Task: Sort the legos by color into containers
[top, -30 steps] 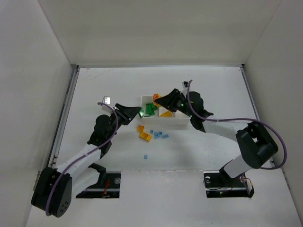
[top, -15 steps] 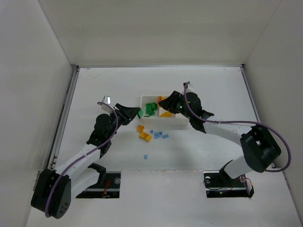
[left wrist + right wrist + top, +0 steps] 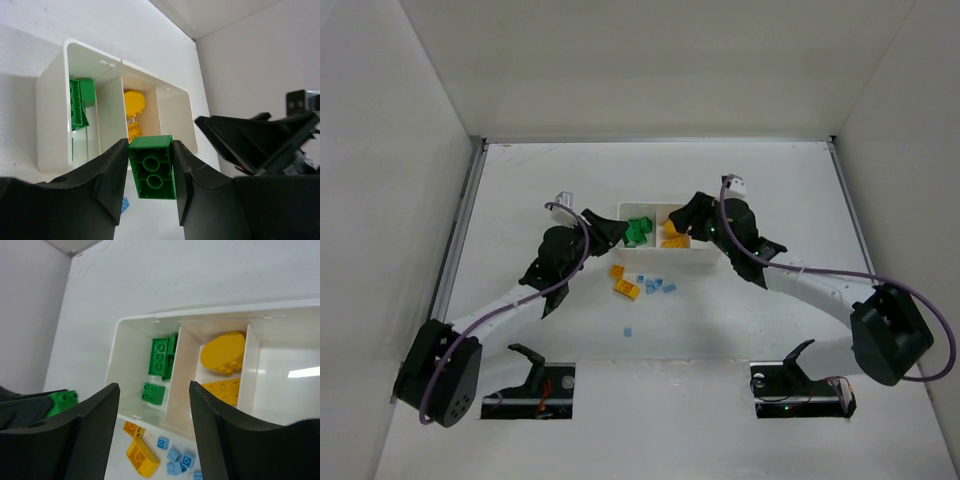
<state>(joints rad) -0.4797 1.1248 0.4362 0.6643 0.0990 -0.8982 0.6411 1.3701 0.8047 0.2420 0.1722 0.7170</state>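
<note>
The white three-compartment tray [image 3: 665, 264] holds green bricks [image 3: 639, 230] in its left compartment and yellow ones [image 3: 672, 237] in the middle. My left gripper [image 3: 617, 233] is shut on a green brick [image 3: 152, 167] and holds it just above the tray's near-left side [image 3: 50, 125]. My right gripper [image 3: 680, 222] is open and empty, hovering over the tray [image 3: 150, 320], with the green bricks [image 3: 161, 357] and yellow bricks [image 3: 223, 352] below it. The right compartment [image 3: 175, 120] looks empty.
In front of the tray, two yellow bricks [image 3: 624, 285] and a cluster of light blue bricks [image 3: 656, 286] lie on the table. One blue brick [image 3: 628, 330] lies nearer the arm bases. The two grippers are close together over the tray.
My left gripper is still at the tray's left end with the green brick. My right gripper has shifted right, from the left compartment toward the middle one.
</note>
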